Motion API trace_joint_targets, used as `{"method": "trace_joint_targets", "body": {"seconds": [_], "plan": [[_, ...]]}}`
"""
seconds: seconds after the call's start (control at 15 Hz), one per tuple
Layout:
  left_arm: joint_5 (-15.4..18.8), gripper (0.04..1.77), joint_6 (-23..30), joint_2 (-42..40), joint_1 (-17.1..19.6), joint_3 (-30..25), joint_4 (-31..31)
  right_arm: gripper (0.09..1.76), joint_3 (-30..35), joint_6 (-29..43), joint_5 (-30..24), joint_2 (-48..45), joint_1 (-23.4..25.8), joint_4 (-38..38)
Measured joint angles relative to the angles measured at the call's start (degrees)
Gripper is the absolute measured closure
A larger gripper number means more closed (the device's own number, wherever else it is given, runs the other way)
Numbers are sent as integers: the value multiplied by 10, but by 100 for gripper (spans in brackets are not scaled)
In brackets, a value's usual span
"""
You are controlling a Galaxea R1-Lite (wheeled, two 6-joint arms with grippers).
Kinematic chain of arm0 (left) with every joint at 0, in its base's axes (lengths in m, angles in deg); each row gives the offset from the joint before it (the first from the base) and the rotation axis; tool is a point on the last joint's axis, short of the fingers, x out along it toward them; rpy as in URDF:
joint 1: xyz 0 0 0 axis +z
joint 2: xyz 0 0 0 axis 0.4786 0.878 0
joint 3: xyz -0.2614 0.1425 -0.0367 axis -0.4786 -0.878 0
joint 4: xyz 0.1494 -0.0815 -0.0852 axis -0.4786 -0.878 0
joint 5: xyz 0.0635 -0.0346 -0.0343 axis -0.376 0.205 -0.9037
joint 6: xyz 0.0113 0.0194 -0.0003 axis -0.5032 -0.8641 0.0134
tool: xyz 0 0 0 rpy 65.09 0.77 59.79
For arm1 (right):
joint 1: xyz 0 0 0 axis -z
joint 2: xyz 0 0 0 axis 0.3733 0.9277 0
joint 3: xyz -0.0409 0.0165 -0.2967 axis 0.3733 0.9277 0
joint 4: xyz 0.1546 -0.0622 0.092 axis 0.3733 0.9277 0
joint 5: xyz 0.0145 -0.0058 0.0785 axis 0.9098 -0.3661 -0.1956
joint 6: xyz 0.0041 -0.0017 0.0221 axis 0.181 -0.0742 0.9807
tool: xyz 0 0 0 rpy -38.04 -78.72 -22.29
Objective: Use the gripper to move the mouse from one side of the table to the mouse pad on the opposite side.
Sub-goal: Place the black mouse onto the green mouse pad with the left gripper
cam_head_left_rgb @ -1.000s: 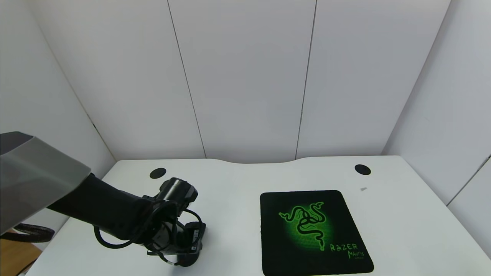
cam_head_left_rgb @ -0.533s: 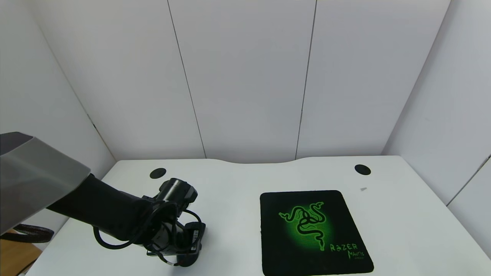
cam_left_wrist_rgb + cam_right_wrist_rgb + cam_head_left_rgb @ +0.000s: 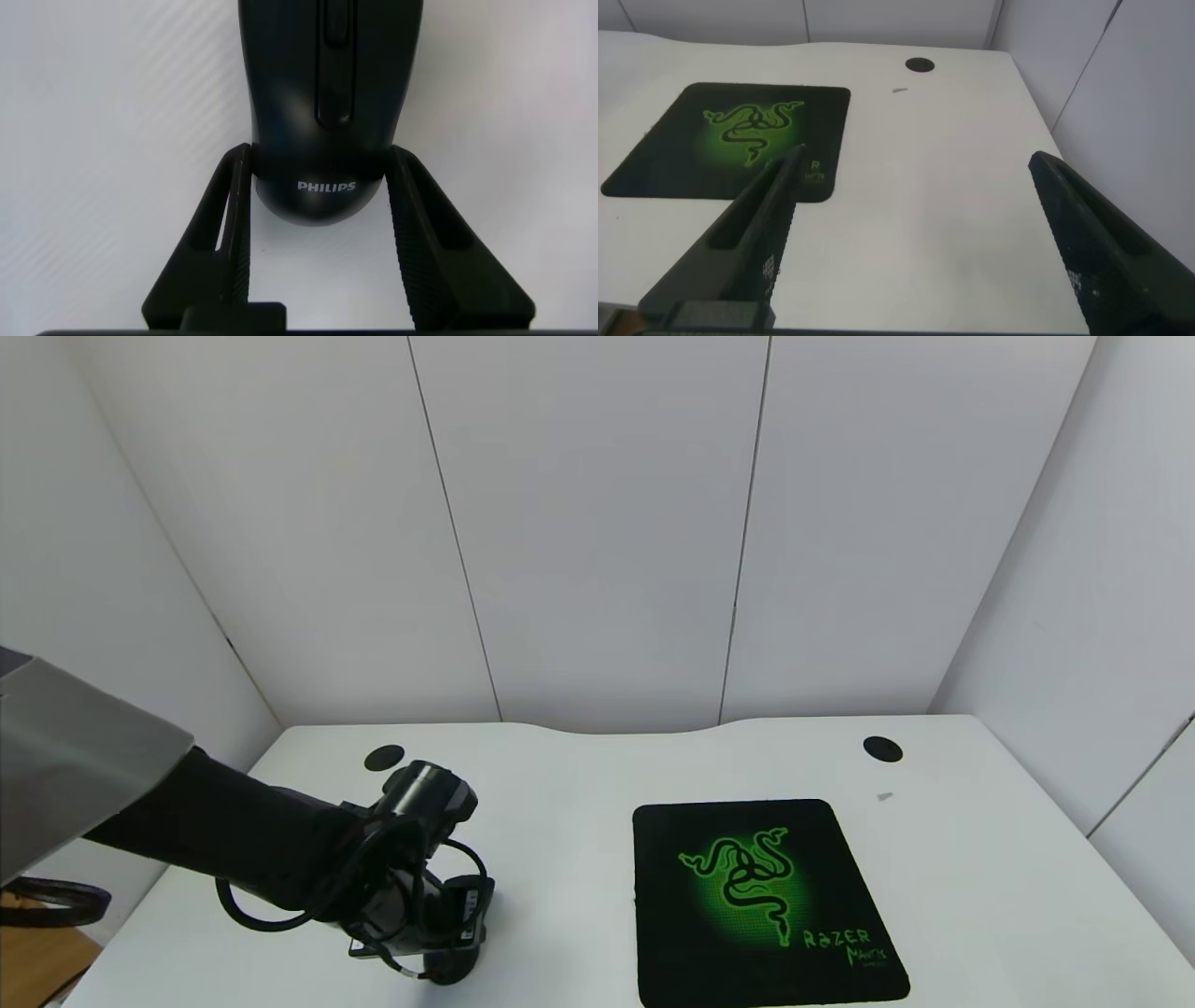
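Observation:
My left gripper (image 3: pixel 434 943) is low over the near left part of the white table (image 3: pixel 579 775). In the left wrist view the left gripper (image 3: pixel 320 159) is shut on the back end of the glossy black mouse (image 3: pixel 322 93). Both ribbed fingers (image 3: pixel 238 215) press its sides by the white "PHILIPS" lettering. In the head view the arm and cables hide the mouse. The black mouse pad (image 3: pixel 761 896) with the green snake emblem lies on the right half of the table and has nothing on it. My right gripper (image 3: pixel 915 159) is open and empty, above the table near the mouse pad (image 3: pixel 729 140).
Two round black cable holes (image 3: pixel 384 758) (image 3: pixel 882 749) sit near the table's curved back edge. White wall panels enclose the back and both sides. A small grey speck (image 3: pixel 885 795) lies to the right of the pad's back right corner. Bare table lies between the left gripper and the pad.
My left arm has shifted slightly to the left and away from me in the head view, the gripper moving with it. The mouse pad has not moved.

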Motion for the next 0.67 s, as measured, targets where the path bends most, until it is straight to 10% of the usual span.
{"method": "trace_joint_targets", "body": {"seconds": [0.67], "plan": [[-5,90,94,-55,-77,137,-179,14,0,0,0,0,0,0]]}}
